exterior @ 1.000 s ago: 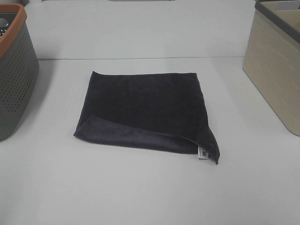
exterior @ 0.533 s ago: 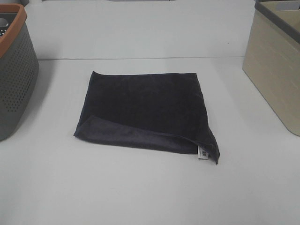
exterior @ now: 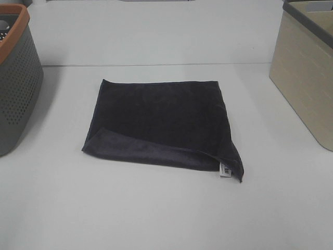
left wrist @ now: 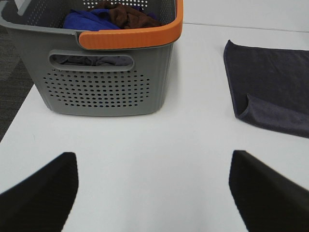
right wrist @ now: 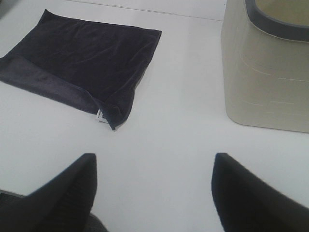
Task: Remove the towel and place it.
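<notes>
A dark folded towel lies flat in the middle of the white table, with a small white label at its near right corner. It also shows in the left wrist view and in the right wrist view. Neither gripper appears in the exterior high view. My left gripper is open and empty, over bare table beside the grey basket. My right gripper is open and empty, over bare table, apart from the towel's labelled corner.
A grey perforated basket with an orange rim stands at the table's left edge; the left wrist view shows blue and brown cloths inside this basket. A beige bin with a grey rim stands at the right edge.
</notes>
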Robot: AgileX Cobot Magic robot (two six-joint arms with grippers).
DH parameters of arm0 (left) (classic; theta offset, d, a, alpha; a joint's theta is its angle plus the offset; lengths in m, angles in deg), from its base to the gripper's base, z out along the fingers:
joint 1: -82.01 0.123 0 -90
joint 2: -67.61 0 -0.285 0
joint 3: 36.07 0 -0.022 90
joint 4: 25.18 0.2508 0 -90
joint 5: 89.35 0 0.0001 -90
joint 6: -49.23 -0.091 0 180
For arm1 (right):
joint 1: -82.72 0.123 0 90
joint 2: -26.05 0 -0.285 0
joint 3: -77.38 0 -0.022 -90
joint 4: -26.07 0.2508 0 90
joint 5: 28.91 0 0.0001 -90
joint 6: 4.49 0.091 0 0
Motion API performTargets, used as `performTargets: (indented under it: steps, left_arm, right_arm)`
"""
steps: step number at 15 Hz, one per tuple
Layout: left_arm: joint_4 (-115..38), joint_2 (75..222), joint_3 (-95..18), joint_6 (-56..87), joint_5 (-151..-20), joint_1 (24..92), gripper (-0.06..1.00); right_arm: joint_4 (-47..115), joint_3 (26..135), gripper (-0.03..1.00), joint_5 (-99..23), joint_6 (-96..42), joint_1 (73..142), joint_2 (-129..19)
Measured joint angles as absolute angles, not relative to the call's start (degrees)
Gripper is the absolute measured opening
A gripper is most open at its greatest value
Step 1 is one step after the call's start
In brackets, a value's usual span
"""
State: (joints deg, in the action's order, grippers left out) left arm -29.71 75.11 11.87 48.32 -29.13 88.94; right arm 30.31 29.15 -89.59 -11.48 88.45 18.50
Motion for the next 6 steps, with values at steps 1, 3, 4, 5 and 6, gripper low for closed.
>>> performTargets:
  steps: [1,3,4,5,6]
  left_arm:
    - [-29.7,75.1,11.9,48.3,-29.1,88.9,0.81]
    - [-29.7,75.1,11.9,48.3,-29.1,88.9,0.81]
    - [-29.7,75.1,11.9,48.3,-29.1,88.9,0.81]
    - [-29.7,75.1,11.9,48.3,-29.1,88.9,0.81]
    - [-29.7,75.1,11.9,48.3,-29.1,88.9,0.81]
  right_arm:
    - [30.3,29.2,0.67,-89.6,-11.5,88.4,18.5]
    - [30.3,29.2,0.67,-89.6,-11.5,88.4,18.5]
    - [30.3,29.2,0.67,-89.6,-11.5,88.4,18.5]
    - [30.3,29.2,0.67,-89.6,-11.5,88.4,18.5]
    - [30.3,29.2,0.67,-89.6,-11.5,88.4,18.5]
